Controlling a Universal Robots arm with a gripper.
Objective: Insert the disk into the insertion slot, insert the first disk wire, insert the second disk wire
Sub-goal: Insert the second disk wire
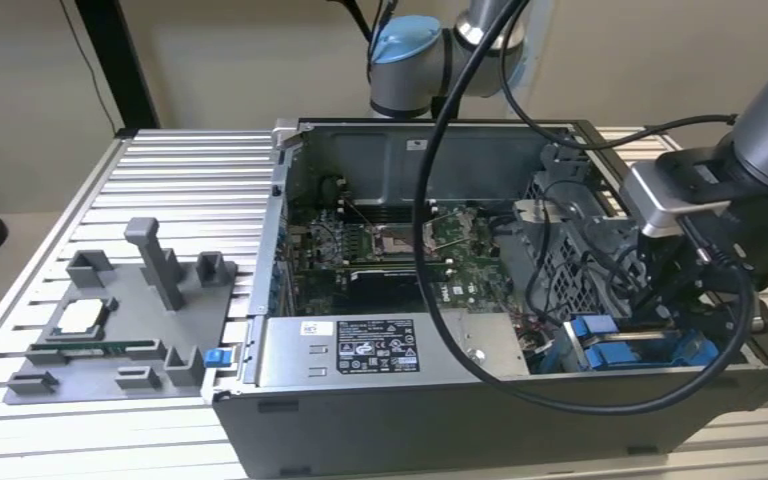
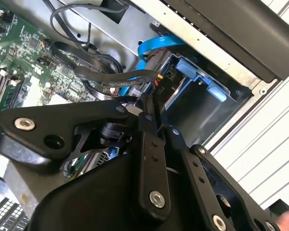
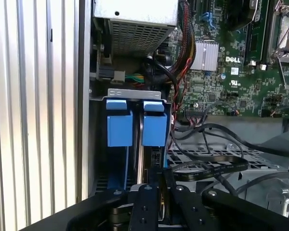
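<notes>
Standing on edge in the open grey computer case's [image 1: 398, 420] near-right drive bay, the blue-framed silver disk [image 3: 154, 129] runs lengthwise downward; black gripper [image 3: 159, 185] fingers pinch a black connector [image 3: 154, 159].

green motherboard [image 1: 398, 250] — inside open case, well apart from end effector | grey power-supply box [image 1: 357, 348] — near front wall | grey fixture block [image 1: 117, 320] on slatted table [image 1: 197, 190], far off

The exterior view looks down from above the open computer case [image 1: 491, 300], taking in all of it; both wrist views sit close inside the case, sharing the blue drive bay [image 3: 135, 125] [image 2: 197, 79] and circuit board [image 3: 231, 72] [image 2: 29, 62].
</notes>
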